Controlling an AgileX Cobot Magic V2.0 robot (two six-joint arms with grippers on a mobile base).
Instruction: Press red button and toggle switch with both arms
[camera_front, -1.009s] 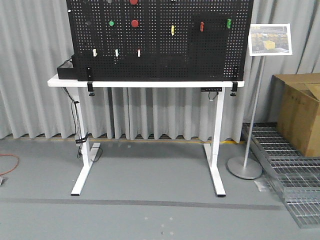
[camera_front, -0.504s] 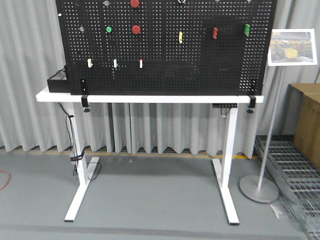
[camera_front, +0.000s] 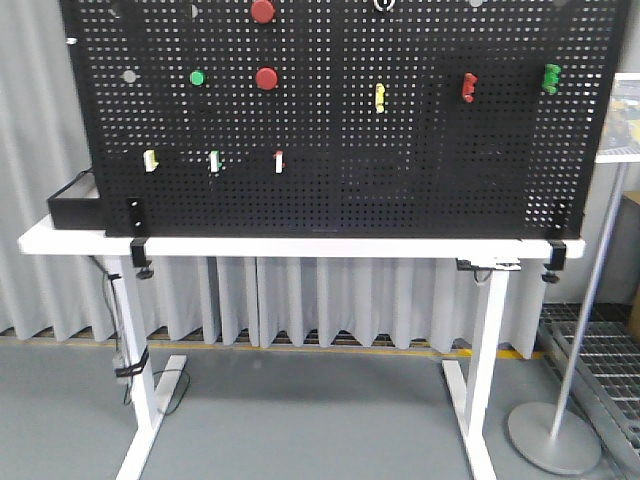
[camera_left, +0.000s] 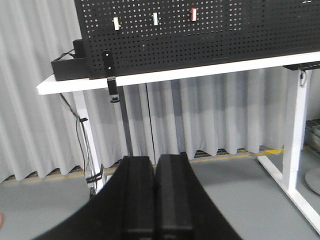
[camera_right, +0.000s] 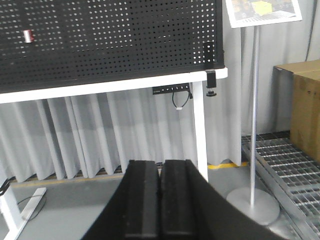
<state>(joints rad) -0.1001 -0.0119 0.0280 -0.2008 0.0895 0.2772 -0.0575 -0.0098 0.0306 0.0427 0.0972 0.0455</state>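
Note:
A black pegboard (camera_front: 340, 190) stands on a white table (camera_front: 300, 246). Two round red buttons sit one above the other, the upper (camera_front: 263, 11) and the lower (camera_front: 266, 78); I cannot tell which is larger. The toggle switch (camera_front: 383, 4), a silver-white ring with a dark centre, is cut by the top edge. No arm shows in the front view. My left gripper (camera_left: 155, 159) is shut and empty, low in front of the table. My right gripper (camera_right: 160, 163) is also shut and empty, facing the table's right leg (camera_right: 200, 130).
On the board are a green button (camera_front: 197, 77), a yellow lever (camera_front: 380, 97), a red lever (camera_front: 468, 87), a green lever (camera_front: 551, 76) and three small white levers (camera_front: 214, 160). A black box (camera_front: 72, 205) sits at the table's left end. A sign stand (camera_right: 254, 125), cardboard box (camera_right: 306, 110) and floor grating (camera_right: 295, 175) are on the right.
The front view has come closer to the pegboard: board and table fill more of the frame, and the sign stand and cardboard box have slid towards the right edge.

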